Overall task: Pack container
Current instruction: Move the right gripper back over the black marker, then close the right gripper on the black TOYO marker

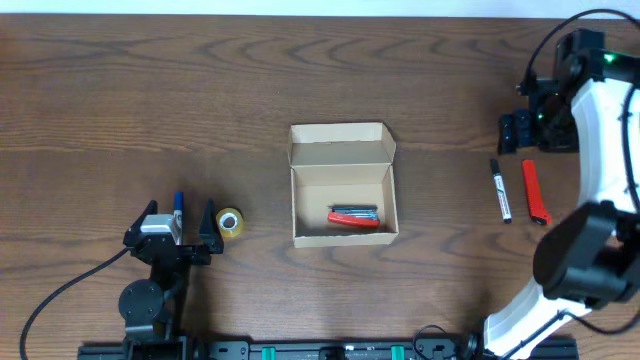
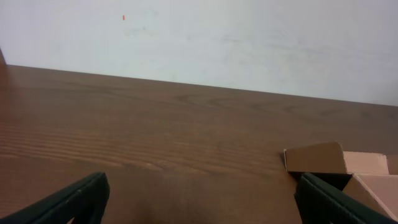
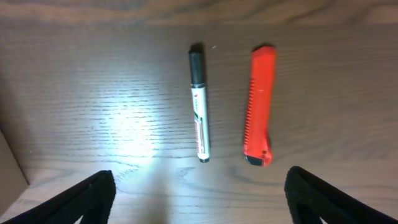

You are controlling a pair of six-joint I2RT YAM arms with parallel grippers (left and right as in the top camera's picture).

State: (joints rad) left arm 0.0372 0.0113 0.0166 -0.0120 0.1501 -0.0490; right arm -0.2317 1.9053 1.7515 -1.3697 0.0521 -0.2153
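- The cardboard box (image 1: pixel 343 140) sits in the middle of the wooden table (image 1: pixel 120 90). It is open, with its flap lid folded back on the far side.
- A red-handled tool (image 1: pixel 354 217) lies inside the box along its near wall. It is too small to name more closely.
- A roll of yellow tape (image 1: pixel 230 223) stands on the table left of the box, near its near-left corner.
- The left gripper (image 1: pixel 178 225) is just beyond the tape, farther left of the box. Its jaws are spread wide and hold nothing, and a blue pen (image 1: pixel 179 203) lies at its fingertips.
- In the left wrist view, a corner of the box (image 2: pixel 323 160) shows beside the gripper's right finger (image 2: pixel 336 202).
- The right gripper (image 3: pixel 199 205) hangs well to the right of the box. Its jaws are released and empty.
- Below the right gripper lie a black-and-white marker (image 3: pixel 198 106) and a red utility knife (image 3: pixel 259 106). They are side by side, parallel and apart, and the marker is the nearer one to the box.
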